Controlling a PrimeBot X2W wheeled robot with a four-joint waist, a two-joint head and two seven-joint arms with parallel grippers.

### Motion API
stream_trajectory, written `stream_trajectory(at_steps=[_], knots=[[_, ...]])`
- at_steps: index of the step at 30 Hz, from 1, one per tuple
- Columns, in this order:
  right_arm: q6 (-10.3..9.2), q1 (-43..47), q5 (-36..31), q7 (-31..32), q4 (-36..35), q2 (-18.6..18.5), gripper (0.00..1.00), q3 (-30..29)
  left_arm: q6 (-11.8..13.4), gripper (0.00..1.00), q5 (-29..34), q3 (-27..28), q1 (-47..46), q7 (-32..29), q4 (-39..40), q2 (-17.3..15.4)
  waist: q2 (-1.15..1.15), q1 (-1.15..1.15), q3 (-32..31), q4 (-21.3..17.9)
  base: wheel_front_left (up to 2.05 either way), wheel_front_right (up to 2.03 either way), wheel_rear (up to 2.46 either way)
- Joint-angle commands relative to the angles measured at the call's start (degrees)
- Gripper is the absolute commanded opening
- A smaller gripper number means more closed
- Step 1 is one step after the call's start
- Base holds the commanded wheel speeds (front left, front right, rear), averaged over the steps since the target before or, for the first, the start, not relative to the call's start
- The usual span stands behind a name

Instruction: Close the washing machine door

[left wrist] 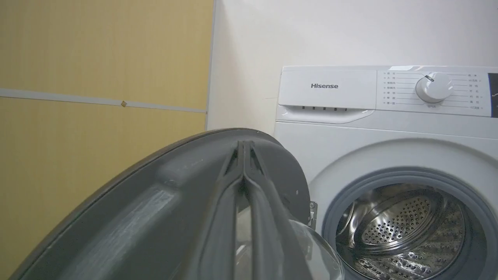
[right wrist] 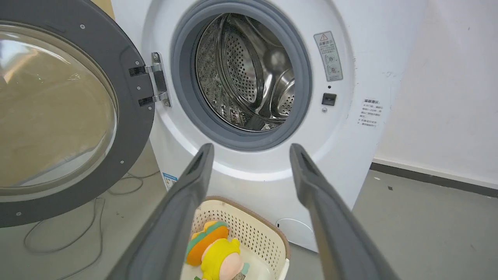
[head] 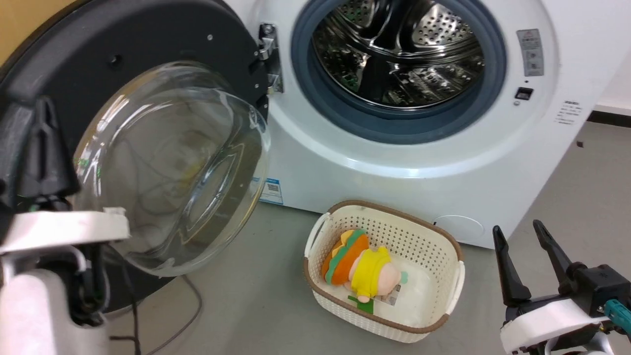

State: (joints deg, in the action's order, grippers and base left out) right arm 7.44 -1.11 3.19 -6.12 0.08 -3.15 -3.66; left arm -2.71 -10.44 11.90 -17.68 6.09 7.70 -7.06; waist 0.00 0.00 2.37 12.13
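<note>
I see door [head: 148, 34] swung wide open, left of machine [head: 345, 162], hinged to it; left gripper [left wrist: 244, 151] fingers pressed together, empty, over door rim; right gripper [head: 516, 227] spread apart, empty, before machine's right.

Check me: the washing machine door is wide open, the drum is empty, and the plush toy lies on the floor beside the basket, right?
One slip: the plush toy lies inside the cream laundry basket, not on the floor beside it, as the head view shows. The washing machine door is wide open and the drum looks empty.
</note>
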Motion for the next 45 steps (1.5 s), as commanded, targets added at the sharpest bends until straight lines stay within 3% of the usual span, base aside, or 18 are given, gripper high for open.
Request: stream_trajectory(at_steps=[1, 15, 24, 37, 45], knots=[[0.02, 0.3, 0.5, -0.6, 0.2, 0.1, 1.0, -0.4, -0.4, 0.0, -1.4, 1.3, -2.1, 0.6, 0.1, -1.0, 0.0, 0.0, 0.2, 1.0, 0.0, 0.0, 0.0], [0.03, 0.6, 1.3, -2.2, 1.2, 0.2, 1.0, -2.1, -1.3, 0.0, -14.9, 9.2, -6.9, 1.1, -8.4, -8.2, 0.0, 0.0, 1.2, 5.1, 0.0, 0.0, 0.0], [0.03, 0.7, 1.6, -3.3, 1.5, 0.2, 1.0, -2.9, -1.4, 0.0, -25.9, 14.4, -8.3, -6.2, -17.9, -11.1, 0.0, 0.0, 1.9, 7.1, 0.0, 0.0, 0.0], [0.03, -0.3, 1.7, -4.9, 1.7, 0.2, 1.0, -3.3, -2.5, 0.0, -44.8, 20.3, -8.8, -21.5, -30.2, -11.0, 0.0, 0.0, 3.8, 8.4, 0.0, 0.0, 0.0], [0.04, -0.6, 1.6, -5.7, 1.8, 0.2, 1.0, -4.2, -3.1, 0.0, -51.9, 20.5, -7.2, -25.4, -30.6, -9.7, 0.0, 0.0, 5.1, 9.2, 0.0, 0.0, 0.0]])
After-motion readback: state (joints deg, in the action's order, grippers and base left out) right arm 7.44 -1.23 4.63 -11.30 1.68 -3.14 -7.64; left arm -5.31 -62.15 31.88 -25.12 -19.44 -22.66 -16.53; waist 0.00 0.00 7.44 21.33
